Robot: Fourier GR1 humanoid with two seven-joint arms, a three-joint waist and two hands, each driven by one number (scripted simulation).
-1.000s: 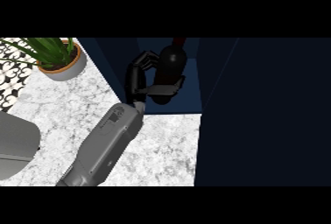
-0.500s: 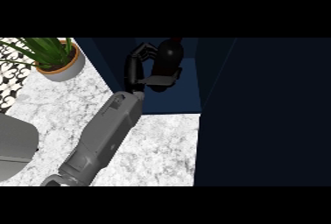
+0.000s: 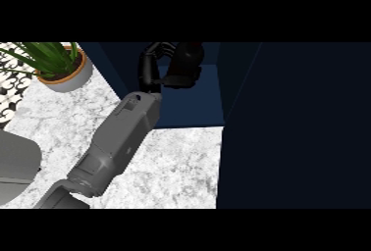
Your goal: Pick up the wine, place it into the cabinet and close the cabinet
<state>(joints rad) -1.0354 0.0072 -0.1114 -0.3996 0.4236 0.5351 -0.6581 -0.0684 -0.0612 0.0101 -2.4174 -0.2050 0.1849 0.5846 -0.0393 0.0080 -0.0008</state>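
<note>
The dark wine bottle [image 3: 190, 61] is inside the open navy cabinet [image 3: 190, 107], near its back and over the blue floor. My left hand [image 3: 149, 66] is shut on it, black fingers curled round its left side and a part tucked under its lower end. The grey forearm runs up from the lower left, across the marble counter [image 3: 170, 166], into the cabinet opening. I cannot tell whether the bottle rests on the cabinet floor. The right hand does not show.
The cabinet's dark door [image 3: 297, 127] stands open and fills the right side of the view. A potted green plant [image 3: 64, 68] sits at the far left on the counter. A pale grey object [image 3: 16, 166] lies at the left edge.
The left arm has pushed further into the cabinet, carrying the bottle a little deeper toward the back. The wrist now sits over the cabinet floor.
</note>
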